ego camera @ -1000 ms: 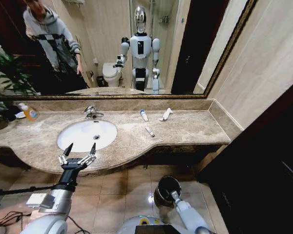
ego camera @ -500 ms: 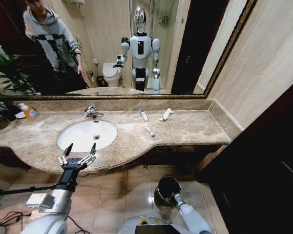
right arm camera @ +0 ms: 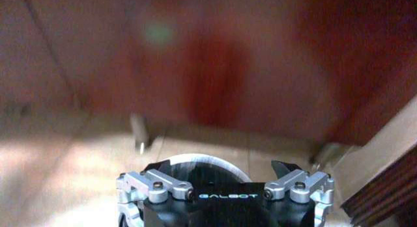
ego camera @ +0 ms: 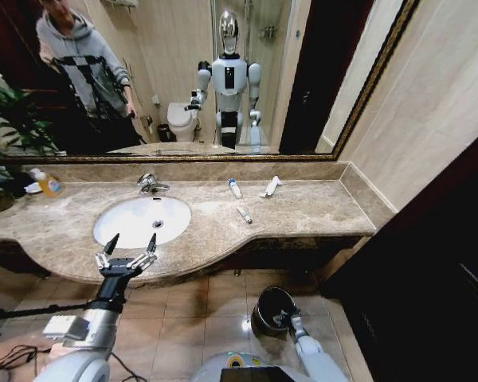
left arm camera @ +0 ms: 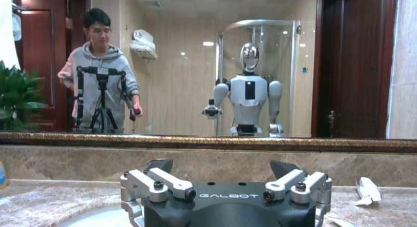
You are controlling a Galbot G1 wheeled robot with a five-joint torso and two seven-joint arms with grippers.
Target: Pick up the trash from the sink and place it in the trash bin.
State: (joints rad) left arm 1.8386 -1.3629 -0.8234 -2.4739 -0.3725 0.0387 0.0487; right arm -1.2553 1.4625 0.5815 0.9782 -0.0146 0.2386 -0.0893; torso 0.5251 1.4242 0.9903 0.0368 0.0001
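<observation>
- The right arm has risen since a second ago, and the right gripper (ego camera: pixel 285 317) now sits at the near rim of the small round black trash bin with the shiny rim (ego camera: pixel 264 304), down on the tiled floor.
- From the right wrist, the right gripper (right arm camera: pixel 221 164) shows both fingers spread wide with nothing between them, and the bin's pale rim (right arm camera: pixel 225 161) curves just beyond.
- The left gripper (ego camera: pixel 130 251) hasn't budged: it hovers at the front edge of the brown marble countertop (ego camera: pixel 311 211), fingers splayed open and empty.
- Just ahead of it lies the white oval sink (ego camera: pixel 142 220) with its chrome faucet (ego camera: pixel 150 184) at the back.
- The trash is up on the counter, right of the basin: a white tube with a blue end (ego camera: pixel 235 188), a small slim white sachet (ego camera: pixel 244 214) and a crumpled white packet (ego camera: pixel 270 186).
- That packet (left arm camera: pixel 364 191) also shows from the left wrist, past the left gripper (left arm camera: pixel 223 171).
- Far left, a bottle with a yellow-orange label (ego camera: pixel 46 183) stands beside a green plant (ego camera: pixel 12 127).
- A gold-framed mirror (ego camera: pixel 303 64) backs the counter.
</observation>
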